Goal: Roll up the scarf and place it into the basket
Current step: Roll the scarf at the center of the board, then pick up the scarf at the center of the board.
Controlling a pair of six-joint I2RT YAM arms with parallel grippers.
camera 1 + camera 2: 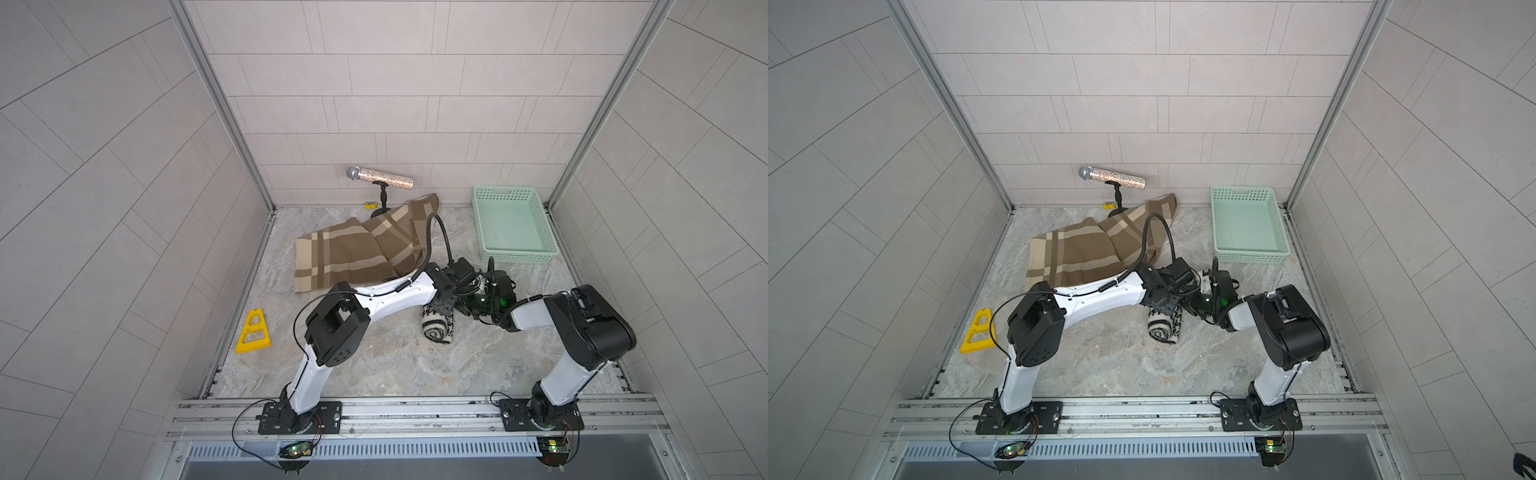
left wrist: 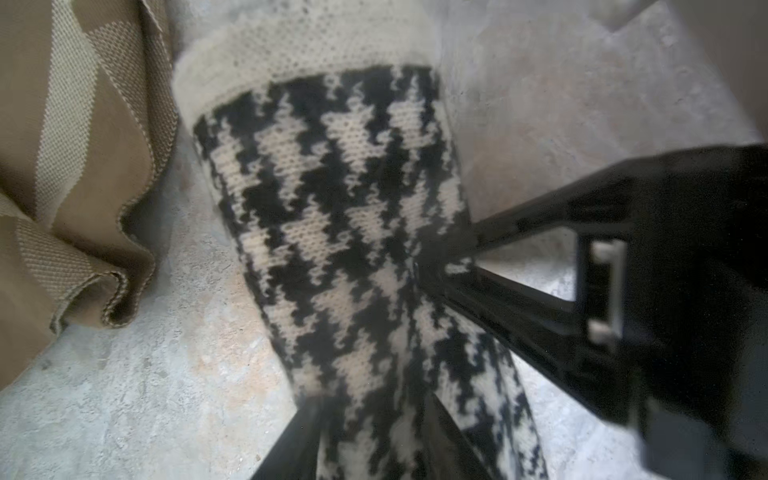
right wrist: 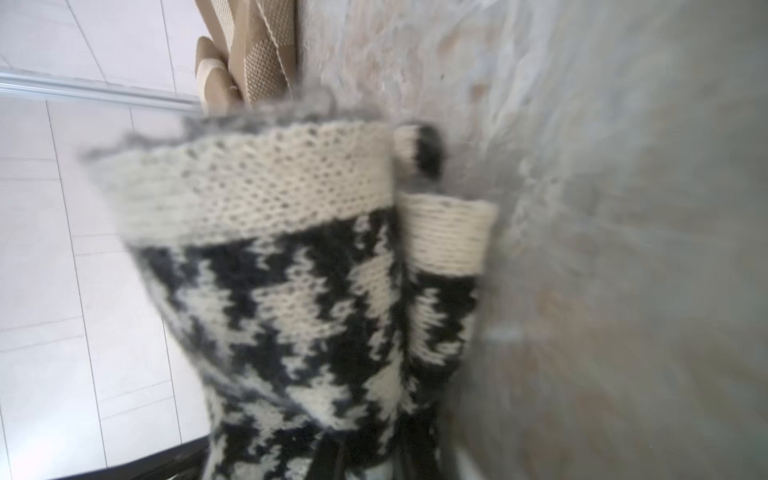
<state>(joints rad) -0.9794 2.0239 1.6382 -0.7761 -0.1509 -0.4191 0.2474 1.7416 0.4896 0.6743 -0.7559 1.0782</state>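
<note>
**Both arms bent over the rolled scarf**

The left arm point(image 1: 390, 293), white-shelled with black joints, folds at its elbow and reaches forward and to the right. The right arm point(image 1: 582, 328) hooks inward to meet it above the grey marbled table point(image 1: 395, 365). Behind them a brown-and-cream plaid woven cloth point(image 1: 353, 253) lies rumpled. The basket point(image 1: 519, 257), mint plastic with perforated walls, sits in the far right corner, well apart from the scarf point(image 1: 436, 328). The scarf is a fuzzy black-and-cream houndstooth knit, rolled into a cylinder on the table under the wrists. The left gripper point(image 2: 372, 403) has its fingers apart astride the roll. The right gripper point(image 2: 432, 266) pinches a fold on the roll's side.
</note>
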